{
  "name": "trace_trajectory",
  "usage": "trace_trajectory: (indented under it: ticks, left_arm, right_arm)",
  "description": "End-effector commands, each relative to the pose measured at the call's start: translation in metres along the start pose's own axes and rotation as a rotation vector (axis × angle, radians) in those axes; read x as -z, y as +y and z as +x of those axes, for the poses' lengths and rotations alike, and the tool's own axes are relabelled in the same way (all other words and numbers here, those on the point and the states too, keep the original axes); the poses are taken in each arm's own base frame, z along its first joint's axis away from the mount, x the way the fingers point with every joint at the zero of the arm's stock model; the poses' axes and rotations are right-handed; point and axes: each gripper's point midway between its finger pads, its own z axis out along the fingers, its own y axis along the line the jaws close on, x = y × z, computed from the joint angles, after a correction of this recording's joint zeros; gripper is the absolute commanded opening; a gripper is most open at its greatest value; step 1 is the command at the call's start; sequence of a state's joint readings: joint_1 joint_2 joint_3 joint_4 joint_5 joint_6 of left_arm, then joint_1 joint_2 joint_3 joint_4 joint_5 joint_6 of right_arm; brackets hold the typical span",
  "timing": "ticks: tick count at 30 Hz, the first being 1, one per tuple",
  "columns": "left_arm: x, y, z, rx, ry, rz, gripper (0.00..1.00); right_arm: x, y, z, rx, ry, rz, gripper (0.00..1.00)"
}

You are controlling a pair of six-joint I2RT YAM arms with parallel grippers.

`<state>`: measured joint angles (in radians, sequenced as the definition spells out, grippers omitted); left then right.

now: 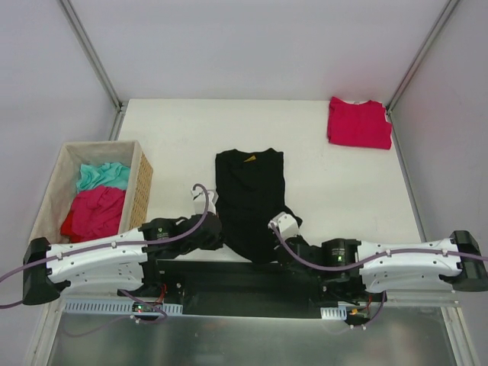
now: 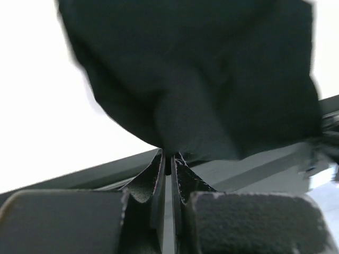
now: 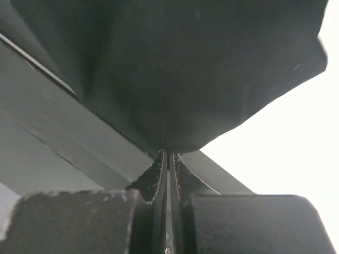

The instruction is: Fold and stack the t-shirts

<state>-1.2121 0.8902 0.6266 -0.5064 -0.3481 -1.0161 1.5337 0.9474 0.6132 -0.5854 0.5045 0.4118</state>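
Left gripper (image 2: 170,156) and right gripper (image 3: 168,154) are clenched on the black t-shirt (image 1: 249,194) hem at the counter (image 1: 343,191) near edge, for folding.

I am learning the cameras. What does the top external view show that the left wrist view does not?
Only the top external view: the woven basket and the folded red t-shirt at the far right corner. Only the left wrist view: the left gripper shut on the black t-shirt, seen close up. Both: that black t-shirt.
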Motion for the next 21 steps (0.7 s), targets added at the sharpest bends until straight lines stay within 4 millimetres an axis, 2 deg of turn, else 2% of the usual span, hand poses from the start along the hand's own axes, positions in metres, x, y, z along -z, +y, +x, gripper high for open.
trace_trajectory:
  ticks: [1,3,5,7,9,12,14,15,17,19,20,21]
  left_arm:
    - [0.017,-0.014,-0.046,-0.099,-0.137,-0.036,0.0]
    - [0.02,-0.015,-0.059,-0.119,-0.169,-0.059,0.0]
    - [0.021,-0.012,-0.076,-0.116,-0.192,-0.092,0.0]
    - [0.021,-0.009,-0.086,-0.113,-0.2,-0.107,0.0]
    - [0.021,0.001,-0.1,-0.095,-0.219,-0.136,0.0]
    - [0.021,0.016,-0.119,-0.067,-0.25,-0.184,0.0]
    - [0.019,0.023,-0.129,-0.05,-0.258,-0.205,0.0]
    - [0.017,0.032,-0.138,-0.035,-0.261,-0.235,0.0]
    - [0.014,0.036,-0.146,-0.029,-0.261,-0.247,0.0]
    - [0.007,0.039,-0.158,-0.018,-0.264,-0.255,0.0]
    - [0.005,0.04,-0.163,-0.012,-0.265,-0.256,0.0]
    - [-0.001,0.036,-0.168,-0.01,-0.261,-0.244,0.0]
  right_arm:
    - [0.011,-0.017,-0.047,0.005,-0.097,0.083,0.01]
    - [0.01,-0.018,-0.062,0.016,-0.124,0.089,0.01]
    - [0.01,-0.028,-0.077,0.002,-0.148,0.123,0.01]
    - [0.004,-0.039,-0.088,-0.008,-0.163,0.147,0.01]
    - [-0.004,-0.046,-0.095,-0.014,-0.167,0.156,0.01]
    - [-0.017,-0.073,-0.107,-0.084,-0.164,0.203,0.01]
    - [-0.026,-0.081,-0.113,-0.102,-0.158,0.22,0.01]
    - [-0.029,-0.092,-0.12,-0.136,-0.161,0.243,0.01]
    - [-0.042,-0.101,-0.126,-0.153,-0.143,0.259,0.01]
    - [-0.047,-0.112,-0.142,-0.197,-0.152,0.259,0.01]
    - [-0.057,-0.115,-0.144,-0.202,-0.131,0.27,0.01]
    - [-0.06,-0.119,-0.15,-0.215,-0.13,0.271,0.01]
